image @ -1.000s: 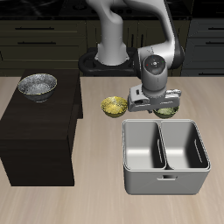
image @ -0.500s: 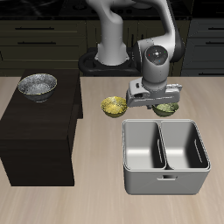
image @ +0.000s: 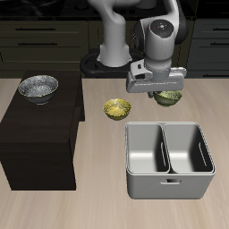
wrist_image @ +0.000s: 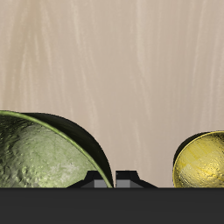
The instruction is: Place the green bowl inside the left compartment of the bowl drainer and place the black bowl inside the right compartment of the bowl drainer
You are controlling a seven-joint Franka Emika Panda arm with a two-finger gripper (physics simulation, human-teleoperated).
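Observation:
My gripper (image: pixel 163 91) is shut on the rim of the green bowl (image: pixel 167 97), which hangs above the table just behind the bowl drainer (image: pixel 168 183). In the wrist view the green bowl (wrist_image: pixel 44 156) fills the space beside my fingers (wrist_image: pixel 94 181), its mottled inside facing up. The grey bowl drainer has two deep wells, and both hold nothing. The black bowl (image: pixel 38 88), with its silvery speckled inside, rests on top of the dark cabinet (image: pixel 36 134), far from the gripper.
A small yellow bowl (image: pixel 116 109) (wrist_image: pixel 202 161) sits on the table between the cabinet and the gripper, just behind the drainer's corner. The robot's base (image: pixel 112 54) stands behind it. Dark kitchen cupboards line the back.
The gripper has risen and drawn back from the table with the green bowl in it. The bowl has left the tabletop. The other bowls and the drainer have not moved.

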